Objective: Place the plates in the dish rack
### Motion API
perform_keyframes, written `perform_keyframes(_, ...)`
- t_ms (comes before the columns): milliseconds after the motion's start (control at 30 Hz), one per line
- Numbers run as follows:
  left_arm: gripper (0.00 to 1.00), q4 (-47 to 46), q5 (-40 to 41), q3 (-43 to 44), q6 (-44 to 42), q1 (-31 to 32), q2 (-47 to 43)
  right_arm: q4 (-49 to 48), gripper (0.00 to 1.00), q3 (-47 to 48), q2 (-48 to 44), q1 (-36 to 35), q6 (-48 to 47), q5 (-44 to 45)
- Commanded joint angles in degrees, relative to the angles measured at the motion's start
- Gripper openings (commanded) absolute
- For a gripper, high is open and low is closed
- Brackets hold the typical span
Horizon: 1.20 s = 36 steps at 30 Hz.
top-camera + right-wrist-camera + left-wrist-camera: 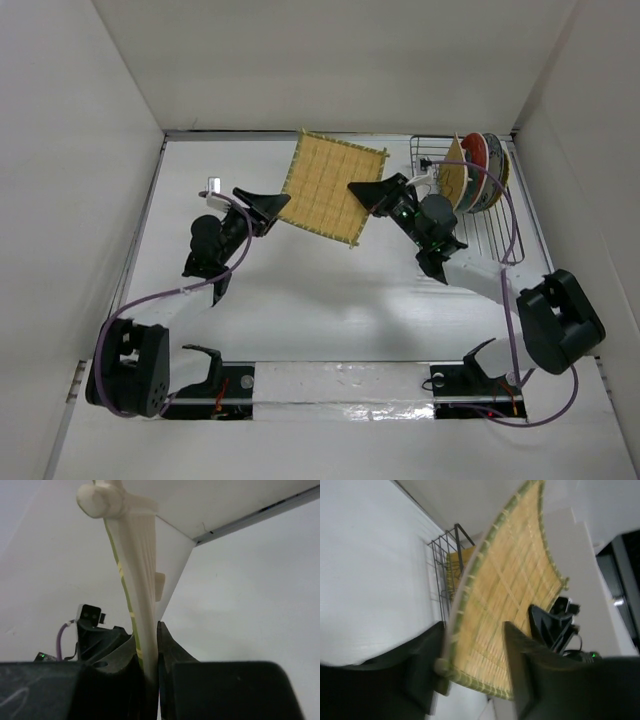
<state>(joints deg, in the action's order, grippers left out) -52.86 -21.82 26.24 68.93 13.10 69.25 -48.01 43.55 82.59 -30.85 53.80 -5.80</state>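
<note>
square plate (330, 188): lifted over counter (300, 310), left of dish rack (498, 245) | right gripper (360, 191): clamped on its edge | left gripper (278, 204): spread loose around opposite corner | likely light, stiff, ribbed; pinch the rim

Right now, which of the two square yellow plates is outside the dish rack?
The square plate in the air left of the rack, its edge pinched by the right gripper. The other square plate stands upright inside the rack.
</note>
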Motion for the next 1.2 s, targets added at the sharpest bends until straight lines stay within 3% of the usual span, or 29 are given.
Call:
perform_keyframes(0, 0.60, 0.7, -5.9, 4.4, -5.5, 1.4, -6.0, -0.6, 0.00, -1.2, -5.1, -1.1, -8.3, 2.4)
perform_keyframes(100, 0.74, 2.2, -8.1, 4.3, -6.7, 2.6, -10.4, 5.3, 0.00, -0.2, -11.4, -1.1, -12.6, 7.5)
perform_keyframes(200, 0.78, 10.6, -5.6, 5.0, -14.0, 4.6, -16.0, 10.2, 0.00, 1.9, -17.1, -0.6, -17.1, 10.6)
perform_keyframes(400, 0.80, 23.1, 1.8, 6.1, -25.1, 11.4, -22.9, 19.1, 0.00, 5.6, -25.6, 3.7, -25.8, 18.7)
perform_keyframes(533, 0.79, 28.3, 2.9, 10.2, -34.3, 16.8, -23.8, 20.9, 0.00, 6.9, -26.6, 7.6, -29.2, 21.4)
perform_keyframes(600, 0.79, 31.8, 5.4, 12.2, -38.3, 22.3, -24.3, 21.5, 0.00, 7.9, -25.8, 8.2, -33.4, 23.7)
perform_keyframes(800, 0.79, 37.0, 16.6, 15.3, -52.4, 37.6, -26.6, 13.1, 0.00, 8.0, -19.9, 10.6, -43.2, 29.4)
perform_keyframes(1033, 0.77, 37.7, 19.1, 13.7, -52.9, 37.6, -30.7, 6.9, 0.00, 13.8, -11.1, 13.5, -52.9, 28.7)
perform_keyframes(1100, 0.77, 36.9, 18.8, 13.1, -52.8, 37.6, -31.3, -1.0, 0.00, 13.3, -8.7, 13.5, -58.3, 28.5)
perform_keyframes(1167, 0.77, 36.7, 18.1, 13.0, -52.4, 37.6, -31.0, -2.8, 0.00, 13.4, -7.0, 14.1, -60.4, 29.1)
